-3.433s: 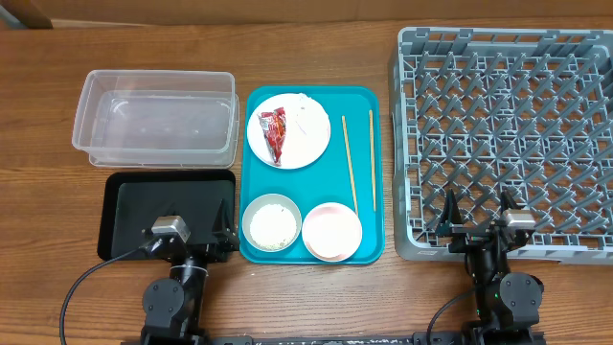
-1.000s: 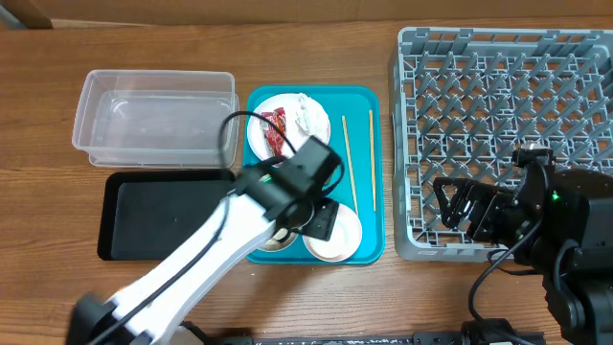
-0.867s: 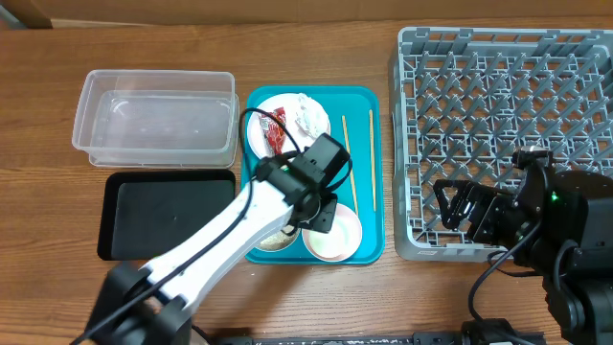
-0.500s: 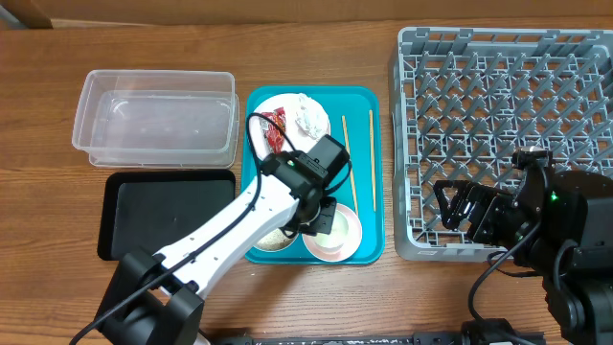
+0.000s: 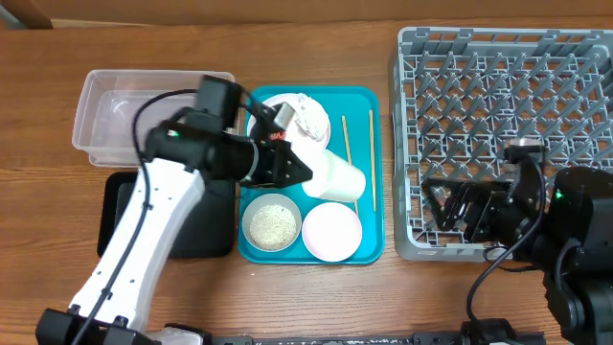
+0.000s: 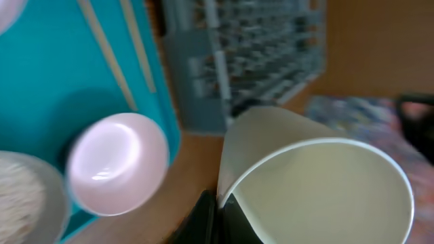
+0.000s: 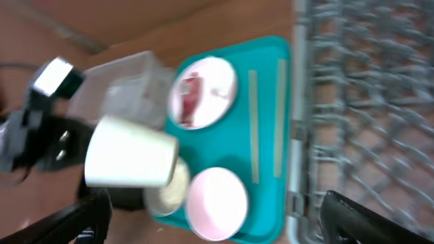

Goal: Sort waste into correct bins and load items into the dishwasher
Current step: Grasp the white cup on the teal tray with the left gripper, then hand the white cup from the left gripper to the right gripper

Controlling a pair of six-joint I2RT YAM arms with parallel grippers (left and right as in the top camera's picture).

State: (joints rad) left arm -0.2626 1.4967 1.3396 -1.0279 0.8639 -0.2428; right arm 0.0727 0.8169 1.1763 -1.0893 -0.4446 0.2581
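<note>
Above teal tray [image 5: 369, 244], mid-table: left gripper [image 5: 292, 171] is holding a white cup [image 5: 335, 174] off the tray, lying on its side w/ mouth pointing left, toward the gripper.
Left gripper state: fingers are closed on the cup's rim, one inside & one outside per wrist view; cup [image 6: 315, 183] is filling lower right of that view.
Right gripper [image 5: 450, 206]: hovering at near-left corner of dish rack [image 5: 508, 125], fingers spread wide, holding nothing.
Step in hand: loading stage, prob. cup is being carried from tray to rack; cup interior is looking empty in wrist view.
On tray: bowl w/ rice grains [image 5: 271, 223] near-left; pale pink bowl [image 5: 331, 231] near-right; white plate [image 5: 306, 120] far, w/ red wrapper [image 5: 276, 126] & crumpled tissue [image 5: 305, 107] partly behind arm; two chopsticks [image 5: 360, 158] along right side.
Bins: clear tub [image 5: 115, 120] far-left, black tray [image 5: 120, 206] near-left, both w/o waste so far as visible.
Next move calls for: prob. swinging cup right to open right gripper & handing it over, w/o clipping chopsticks.
Still to do: all waste sorting, rest of dishes.
</note>
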